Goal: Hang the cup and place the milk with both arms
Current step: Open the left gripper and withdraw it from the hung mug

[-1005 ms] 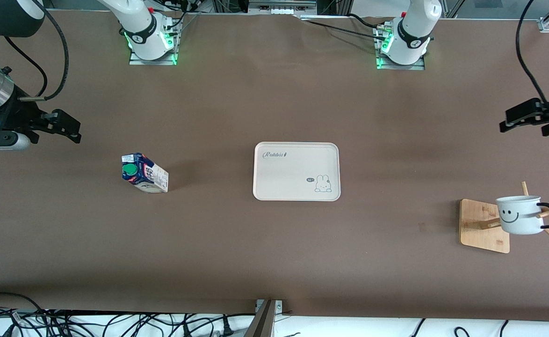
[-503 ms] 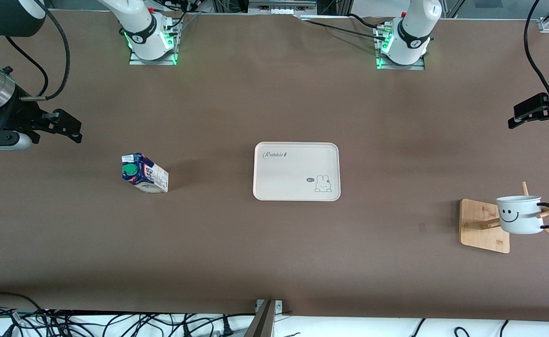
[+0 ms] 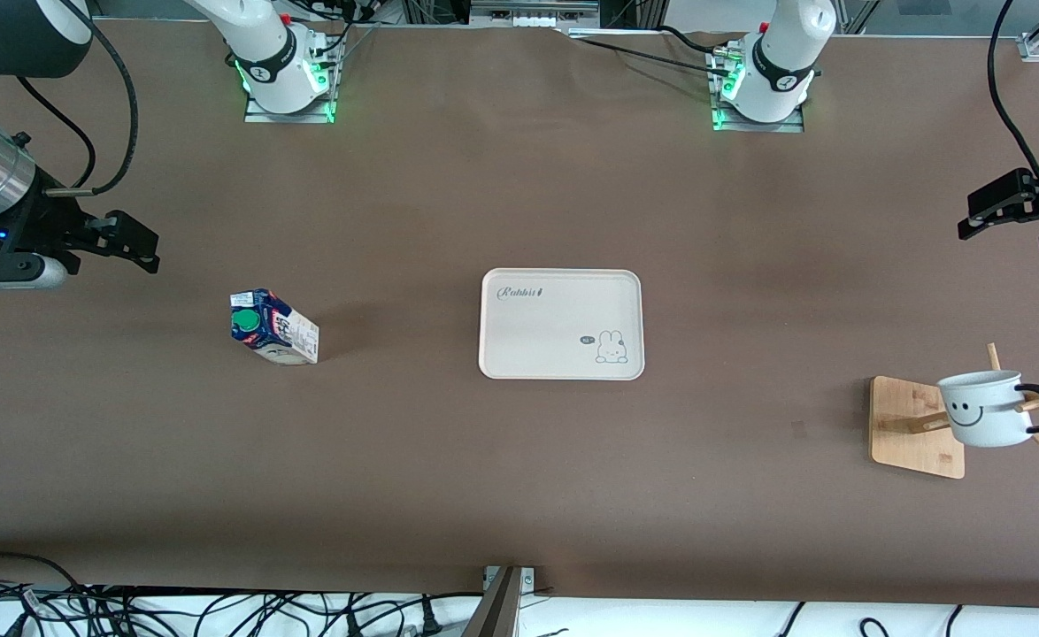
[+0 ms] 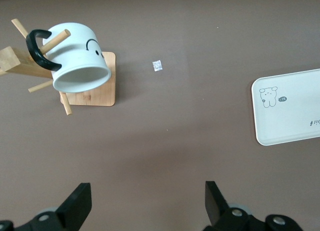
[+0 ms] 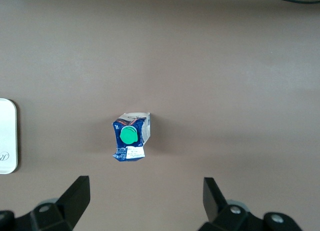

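Cup [image 3: 984, 408] hung on wooden rack [image 3: 916, 426] near the left arm's tabletop edge, apparently by its handle, milk [image 3: 273, 326] upright toward the right arm's edge, tray [image 3: 560, 324] mid-tabletop, left gripper [image 3: 1019, 212] and right gripper [image 3: 112, 241] aloft over those edges, jaws apart, empty.

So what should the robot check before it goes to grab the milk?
1. Cup hung on the wooden rack, handle over a peg: ok.
2. Milk standing upright on the table, toward the right arm's end: ok.
3. Tray ready, nothing on it: ok.
4. Right gripper open and holding nothing, over the table farther from the front camera than the milk: ok.
5. Milk between the right gripper's fingers: not ok, it is not yet at the carton.
6. Left gripper open, away from the cup, waiting at the table's edge: ok.
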`<move>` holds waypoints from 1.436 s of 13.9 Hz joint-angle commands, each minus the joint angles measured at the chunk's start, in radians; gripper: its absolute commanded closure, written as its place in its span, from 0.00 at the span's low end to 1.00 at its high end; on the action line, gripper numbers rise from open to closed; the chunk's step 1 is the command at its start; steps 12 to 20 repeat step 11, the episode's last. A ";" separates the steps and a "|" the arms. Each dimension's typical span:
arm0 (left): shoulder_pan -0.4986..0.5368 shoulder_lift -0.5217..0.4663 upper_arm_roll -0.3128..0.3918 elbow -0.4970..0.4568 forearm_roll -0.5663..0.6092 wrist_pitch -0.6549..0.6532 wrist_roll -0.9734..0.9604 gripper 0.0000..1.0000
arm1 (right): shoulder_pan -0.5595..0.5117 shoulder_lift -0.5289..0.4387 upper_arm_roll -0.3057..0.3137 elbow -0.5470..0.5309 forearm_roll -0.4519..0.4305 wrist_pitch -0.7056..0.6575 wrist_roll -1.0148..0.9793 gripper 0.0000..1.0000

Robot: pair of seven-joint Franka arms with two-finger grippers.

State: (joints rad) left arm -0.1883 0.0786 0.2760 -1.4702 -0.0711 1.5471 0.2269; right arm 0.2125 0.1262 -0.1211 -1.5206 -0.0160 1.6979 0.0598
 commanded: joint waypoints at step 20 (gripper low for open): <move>-0.048 -0.032 -0.003 0.004 0.039 -0.059 -0.107 0.00 | 0.001 0.012 0.001 0.028 -0.002 -0.011 -0.011 0.00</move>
